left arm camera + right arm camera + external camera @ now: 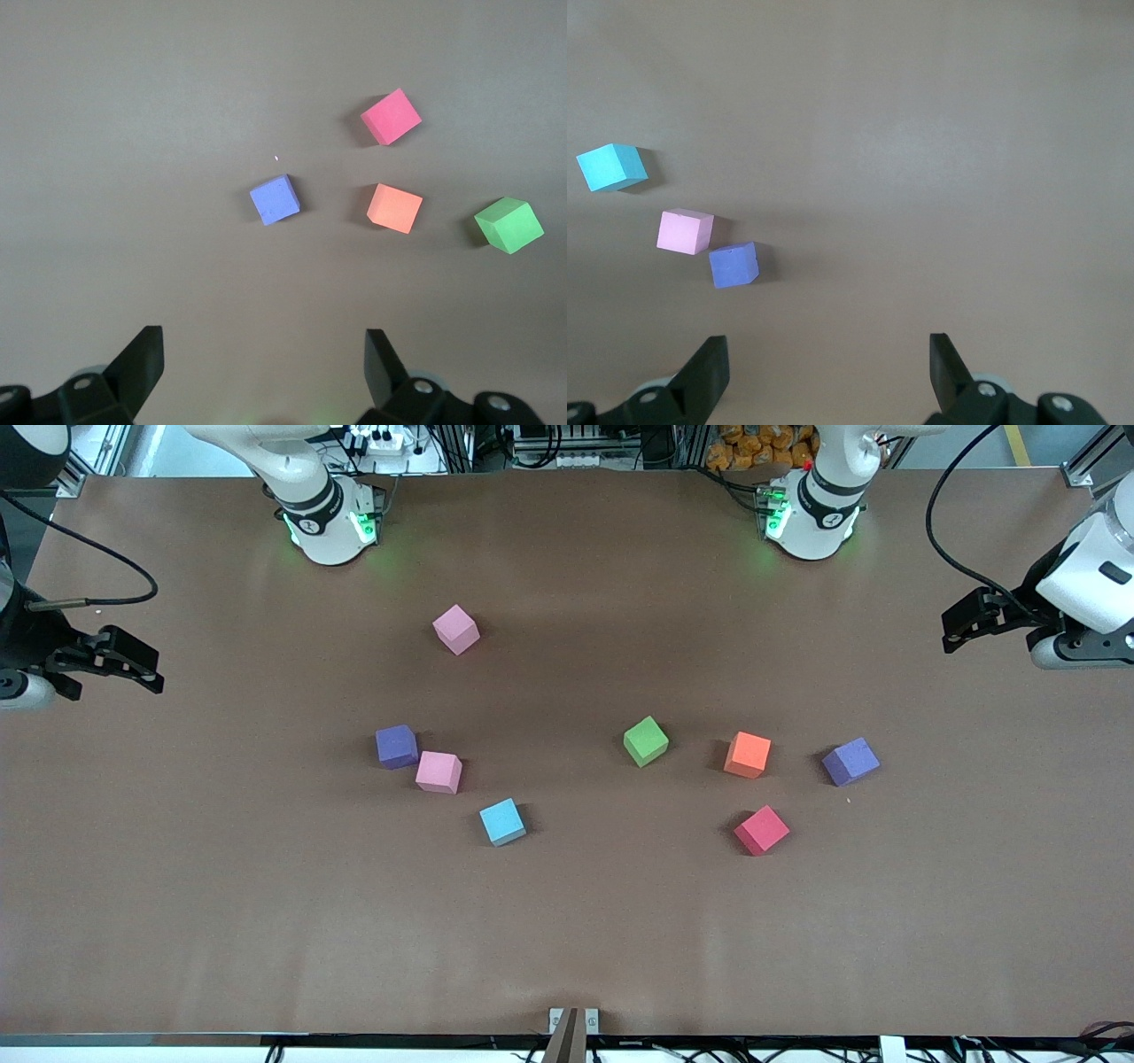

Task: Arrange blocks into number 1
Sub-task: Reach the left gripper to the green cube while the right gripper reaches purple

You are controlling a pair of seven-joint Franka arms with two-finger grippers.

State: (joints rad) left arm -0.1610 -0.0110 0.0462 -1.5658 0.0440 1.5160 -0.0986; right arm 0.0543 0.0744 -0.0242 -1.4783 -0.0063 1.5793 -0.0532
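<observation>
Front view | 8 blocks (pixel 646 741) scattered mid-table (pixel 567 939) | left hand (pixel 961 622), right hand (pixel 133 664) spread, at table ends

Eight blocks (pixel 646 741) lie scattered on the table (pixel 567 939) — none stacked.

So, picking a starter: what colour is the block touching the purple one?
Pink block, clearest in the front view.

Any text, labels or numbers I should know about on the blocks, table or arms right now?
None can be read.
The blocks, such as the green block and orange block, have plain faces.
The table is unmarked.
The small tags at the table's near edge are too small to read.
</observation>
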